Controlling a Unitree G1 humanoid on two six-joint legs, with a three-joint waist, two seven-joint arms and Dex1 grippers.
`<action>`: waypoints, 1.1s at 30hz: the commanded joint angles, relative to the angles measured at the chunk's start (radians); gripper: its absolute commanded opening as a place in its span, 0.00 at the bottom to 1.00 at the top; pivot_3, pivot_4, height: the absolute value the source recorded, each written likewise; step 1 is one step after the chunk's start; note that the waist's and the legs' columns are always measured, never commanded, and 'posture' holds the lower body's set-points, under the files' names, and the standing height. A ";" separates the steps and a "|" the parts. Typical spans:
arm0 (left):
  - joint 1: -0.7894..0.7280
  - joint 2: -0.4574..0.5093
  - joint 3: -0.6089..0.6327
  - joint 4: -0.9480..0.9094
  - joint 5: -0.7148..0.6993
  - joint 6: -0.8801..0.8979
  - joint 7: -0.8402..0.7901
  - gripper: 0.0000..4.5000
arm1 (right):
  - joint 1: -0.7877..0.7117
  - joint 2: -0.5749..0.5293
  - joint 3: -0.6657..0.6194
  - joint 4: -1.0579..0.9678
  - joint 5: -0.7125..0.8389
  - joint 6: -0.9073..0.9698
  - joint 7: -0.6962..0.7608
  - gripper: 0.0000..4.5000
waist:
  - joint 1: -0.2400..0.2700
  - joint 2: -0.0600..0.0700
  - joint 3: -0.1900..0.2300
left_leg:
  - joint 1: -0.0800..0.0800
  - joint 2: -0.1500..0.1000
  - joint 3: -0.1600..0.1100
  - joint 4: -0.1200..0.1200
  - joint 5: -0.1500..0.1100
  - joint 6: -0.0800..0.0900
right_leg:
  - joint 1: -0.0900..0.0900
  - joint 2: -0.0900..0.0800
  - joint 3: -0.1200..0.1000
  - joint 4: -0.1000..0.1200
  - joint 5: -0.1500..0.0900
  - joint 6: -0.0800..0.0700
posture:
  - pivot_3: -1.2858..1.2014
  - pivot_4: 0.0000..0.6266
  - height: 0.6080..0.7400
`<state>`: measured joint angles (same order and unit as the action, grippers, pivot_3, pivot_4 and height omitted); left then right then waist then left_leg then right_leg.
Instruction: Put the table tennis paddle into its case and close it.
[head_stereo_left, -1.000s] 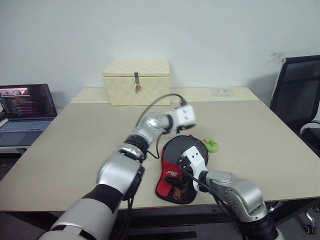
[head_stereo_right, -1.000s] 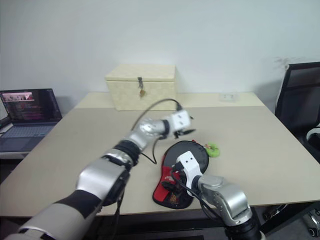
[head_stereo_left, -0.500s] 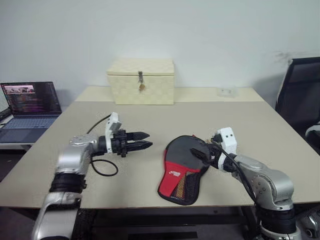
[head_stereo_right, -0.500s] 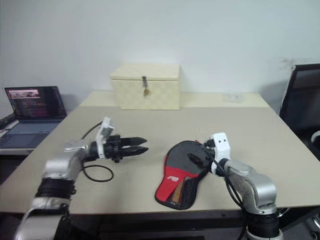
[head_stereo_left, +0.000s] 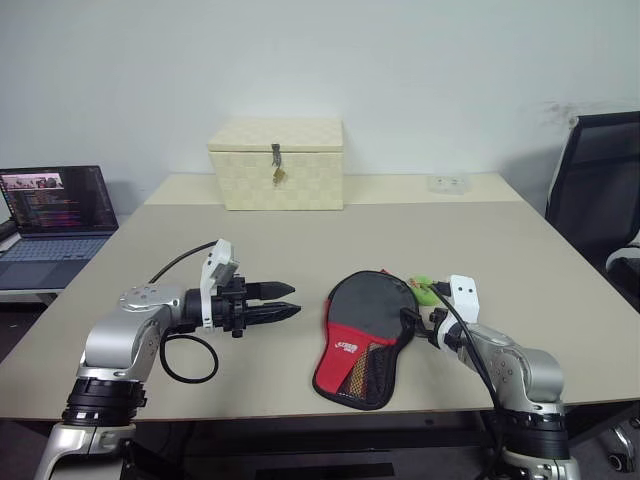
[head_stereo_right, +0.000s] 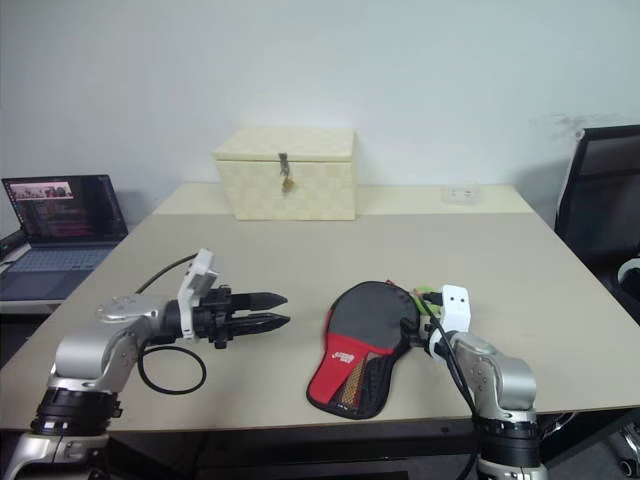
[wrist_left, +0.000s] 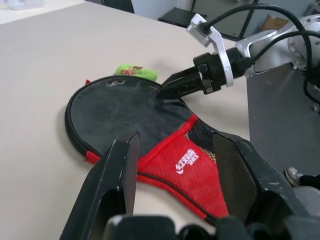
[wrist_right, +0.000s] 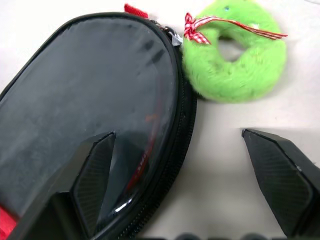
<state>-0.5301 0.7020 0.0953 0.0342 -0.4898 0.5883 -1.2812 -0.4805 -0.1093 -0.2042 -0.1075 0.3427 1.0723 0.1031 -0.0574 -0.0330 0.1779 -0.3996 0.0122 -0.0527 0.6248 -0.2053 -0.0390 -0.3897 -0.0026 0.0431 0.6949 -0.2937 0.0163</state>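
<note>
At lower centre, the paddle-shaped soft black fabric case (head_stereo_left: 366, 335) with its red panel is flanked by the open-fingered left gripper (head_stereo_left: 284, 301) and right gripper (wrist_right: 177, 192), a fuzzy green ring (wrist_right: 234, 52) beside its zipped rim.

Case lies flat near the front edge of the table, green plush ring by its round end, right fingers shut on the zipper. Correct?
Not quite. The right fingers stand open, straddling the rim of the case and gripping nothing, as the right wrist view shows. The rest holds: case flat near the table's front edge, green plush ring by its round end.

The case (head_stereo_left: 362, 336) was black with a red panel bearing white lettering. A fuzzy green ring (wrist_right: 234, 55) wore a red-and-white checked ribbon.
</note>
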 joint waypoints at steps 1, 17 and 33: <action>-0.005 0.011 0.009 -0.051 -0.026 0.007 0.022 0.56 | -0.041 -0.003 0.045 0.071 0.010 -0.038 0.055 0.65 | -0.002 0.000 0.000 | 0.000 0.000 0.000 0.000 0.000 0.000 | 0.000 0.000 0.000 0.000 0.000 0.000 | 0.52 0.24 1.00; 0.001 0.008 -0.006 -0.087 -0.042 0.016 0.078 0.56 | -0.231 -0.074 0.207 0.412 -0.065 -0.253 0.303 0.00 | -0.036 0.000 0.000 | 0.005 0.002 0.004 0.000 0.000 0.000 | 0.001 0.006 0.003 0.000 0.003 -0.002 | 0.52 0.24 1.00; -0.006 -0.001 -0.024 -0.069 -0.032 -0.001 0.090 0.56 | -0.273 -0.053 0.241 0.470 -0.100 -0.273 0.345 0.05 | -0.045 0.000 0.000 | 0.006 0.016 0.007 -0.003 0.000 0.000 | -0.001 0.017 0.005 -0.002 0.003 -0.004 | 0.52 0.24 1.00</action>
<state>-0.5228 0.7011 0.0731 -0.0167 -0.5093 0.6030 -1.1901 -0.7406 -0.1771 0.0093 0.3774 0.2346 0.7764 0.4241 -0.1025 -0.0328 0.1782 -0.3936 0.0284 -0.0457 0.6213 -0.2055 -0.0393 -0.3907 0.0146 0.0480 0.6932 -0.2906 0.0114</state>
